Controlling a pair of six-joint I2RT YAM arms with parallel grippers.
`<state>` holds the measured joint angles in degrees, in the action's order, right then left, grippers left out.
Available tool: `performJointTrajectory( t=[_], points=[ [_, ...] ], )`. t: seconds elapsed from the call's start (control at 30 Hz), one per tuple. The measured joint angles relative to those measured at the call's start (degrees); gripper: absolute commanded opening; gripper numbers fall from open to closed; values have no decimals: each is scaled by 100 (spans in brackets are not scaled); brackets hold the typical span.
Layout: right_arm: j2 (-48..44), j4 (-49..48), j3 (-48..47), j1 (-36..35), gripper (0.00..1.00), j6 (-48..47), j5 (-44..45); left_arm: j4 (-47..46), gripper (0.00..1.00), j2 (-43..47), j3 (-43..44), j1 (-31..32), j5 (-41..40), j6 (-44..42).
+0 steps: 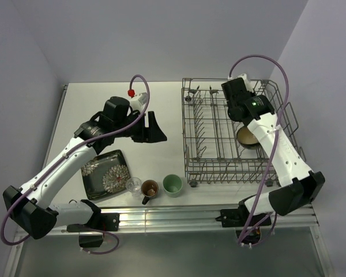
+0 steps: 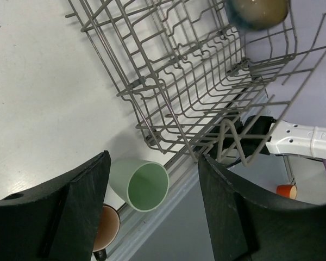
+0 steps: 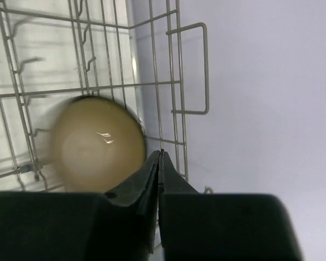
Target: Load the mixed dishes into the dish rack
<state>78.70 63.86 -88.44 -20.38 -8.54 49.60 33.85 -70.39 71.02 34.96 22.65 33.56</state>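
Observation:
The grey wire dish rack (image 1: 219,151) stands at the right. The dark bowl with tan inside (image 1: 246,137) lies in its right part; it also shows in the right wrist view (image 3: 95,147). My right gripper (image 3: 161,155) is shut and empty, just above the bowl's edge, over the rack (image 1: 241,115). The square black floral plate (image 1: 105,174), clear glass (image 1: 134,185), brown mug (image 1: 149,188) and pale green cup (image 1: 172,184) stand along the near edge. My left gripper (image 1: 153,130) is open and empty, held above the table left of the rack, with the green cup (image 2: 141,184) and mug (image 2: 106,225) below it.
The rack's near left corner (image 2: 152,138) lies close to the green cup. A metal rail (image 1: 179,214) runs along the table's near edge. My right arm's white link (image 2: 299,138) passes by the rack's near side. Walls close in at the back and right.

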Motion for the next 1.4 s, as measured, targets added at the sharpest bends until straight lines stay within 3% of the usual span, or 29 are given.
performJointTrajectory(
  t=[0.27, 0.47, 0.57, 0.6, 0.63, 0.7, 0.87, 1.0, 1.17, 1.4],
  points=[
    [966, -105, -402, 0, 0, -188, 114, -136, 71, -282, 0, -24, 109, -162],
    [1644, 673, -2105, 109, 1, 1128, -850, -149, 71, -841, 361, -120, 177, -264],
    [1878, 859, -2955, 173, 28, 1974, -1154, -170, 70, -1054, 610, -151, 240, -275],
    [1884, 898, -3051, 192, 49, 2197, -1198, -195, 70, -1086, 645, -155, 269, -275],
    [1882, 960, -3126, 227, 61, 2472, -1261, -223, 70, -1110, 654, -157, 306, -273],
    [1788, 1019, -3108, 389, 74, 2892, -1453, -251, 70, -1161, 654, -155, 380, -269],
    [1084, 1075, -1880, 1449, 59, 3759, -2393, -245, 69, -1412, 748, -155, 472, -260],
    [763, 1263, -1204, 2179, 59, 4350, -2839, -278, 69, -1609, 896, -157, 505, -197],
    [745, 1340, -1150, 2719, 59, 4653, -3119, -455, 69, -1613, 901, -155, 610, 17],
    [1187, 1340, -1152, 3029, 67, 5165, -3067, -667, 69, -1613, 857, -155, 732, 142]
  ],
)
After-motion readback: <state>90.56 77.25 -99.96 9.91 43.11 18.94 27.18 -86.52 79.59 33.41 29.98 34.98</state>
